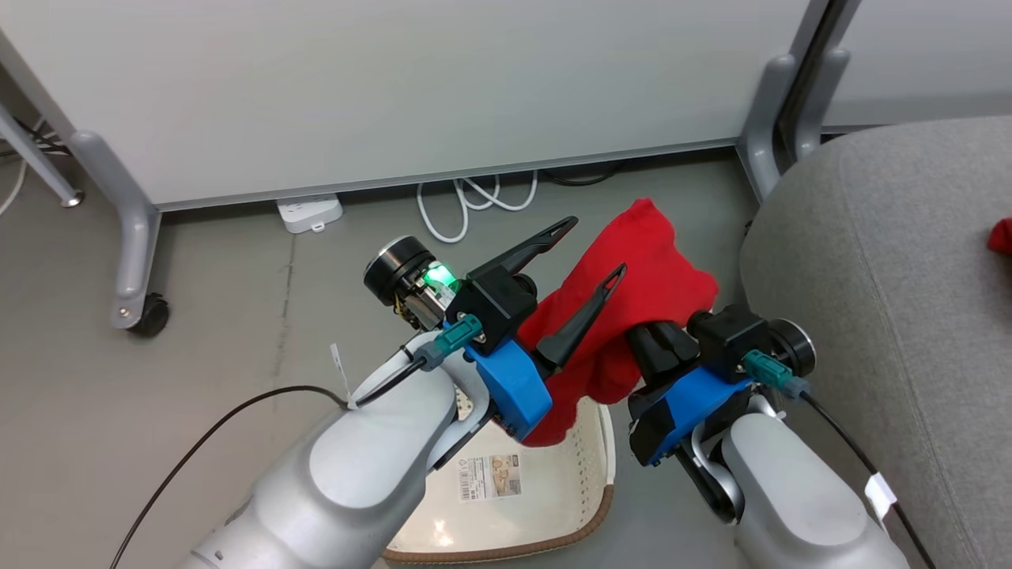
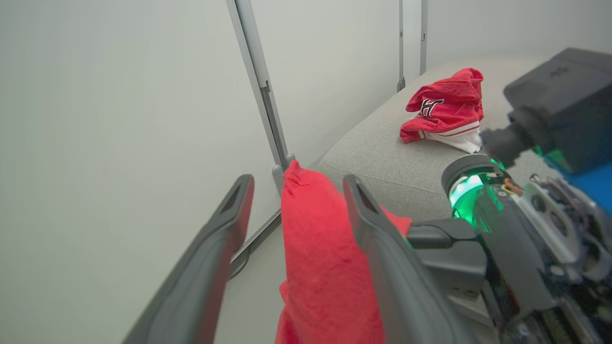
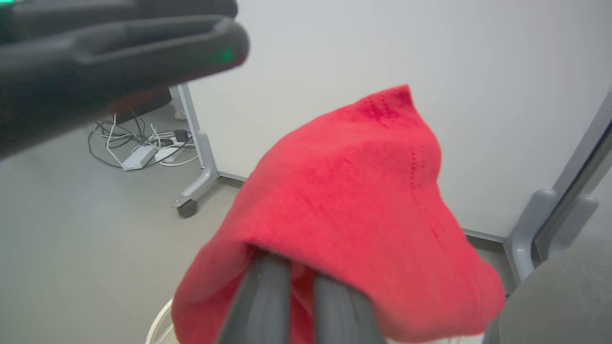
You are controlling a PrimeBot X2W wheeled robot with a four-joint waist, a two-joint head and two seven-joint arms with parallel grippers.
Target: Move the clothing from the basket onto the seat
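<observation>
A red jersey (image 1: 656, 253) hangs bunched above the cream basket (image 1: 553, 474), with my right gripper (image 1: 656, 332) shut on it from below. In the right wrist view the fabric (image 3: 354, 210) drapes over the two near-touching fingers (image 3: 260, 301) and hides their tips. My left gripper (image 1: 594, 249) stands open just left of the cloth, with its right finger across the fabric's front. In the left wrist view the cloth (image 2: 315, 248) rises between the spread fingers (image 2: 210, 258). A second red jersey (image 2: 444, 110) with white trim lies crumpled on the grey seat (image 2: 382, 157); only its edge (image 1: 1002, 235) shows in the head view. The seat (image 1: 885, 276) is at the right.
White partition panels stand behind, with grey legs on casters (image 1: 134, 261) at the left and another leg (image 1: 763, 134) by the seat's corner. A white power strip (image 1: 310, 212) and coiled white cable (image 1: 474, 197) lie on the grey floor at the panel's foot.
</observation>
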